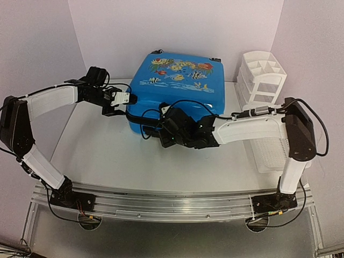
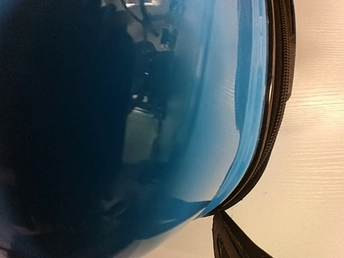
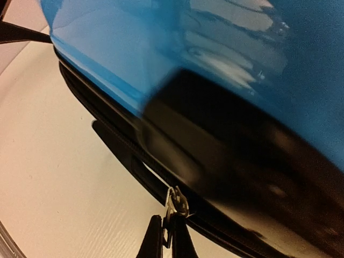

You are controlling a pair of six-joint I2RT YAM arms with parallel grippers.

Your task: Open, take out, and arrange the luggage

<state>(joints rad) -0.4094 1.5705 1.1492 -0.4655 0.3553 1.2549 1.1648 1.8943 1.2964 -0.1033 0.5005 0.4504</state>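
Facing one luggage (image 1: 177,88), two grippers (image 1: 127,101) (image 1: 163,130)

You see plain pale walls (image 1: 177,32) closing in the back and both sides of a white table (image 1: 107,156). A ribbed metal rail (image 1: 172,201) runs along its near edge, with a grey surface (image 1: 172,242) below. The light is soft and even.

No legible text or labels.
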